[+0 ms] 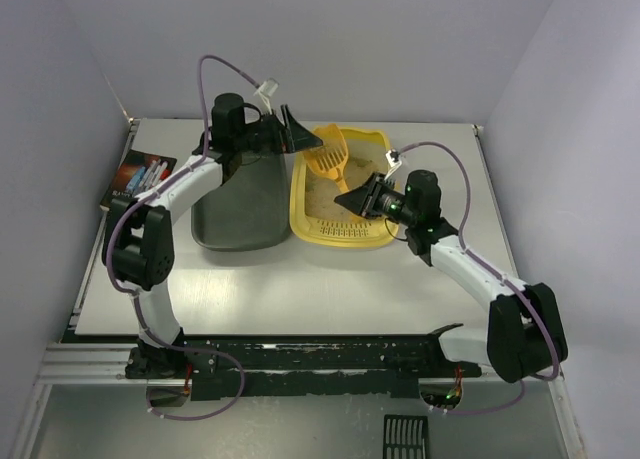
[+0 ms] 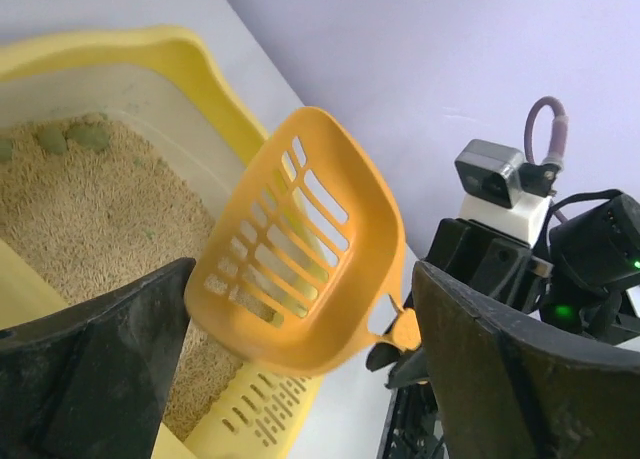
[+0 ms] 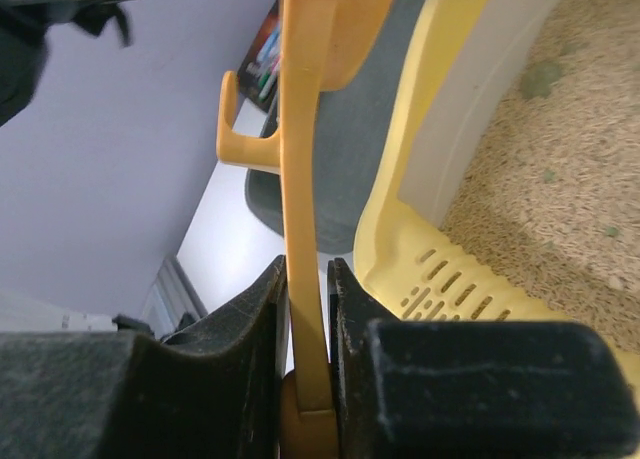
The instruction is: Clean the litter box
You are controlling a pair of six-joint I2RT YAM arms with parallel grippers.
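The yellow litter box with beige litter stands at the table's middle back. It also shows in the left wrist view and the right wrist view. Small green clumps lie in the litter at its far end. My right gripper is shut on the handle of the orange slotted scoop and holds it raised over the box's far left part; the right wrist view shows the jaws pinching the handle. My left gripper is open beside the scoop head, not touching it.
A dark grey-green tray stands directly left of the litter box. A dark box of colourful markers lies at the table's left edge. A black slotted piece lies in front of the arm bases. Walls close the back and sides.
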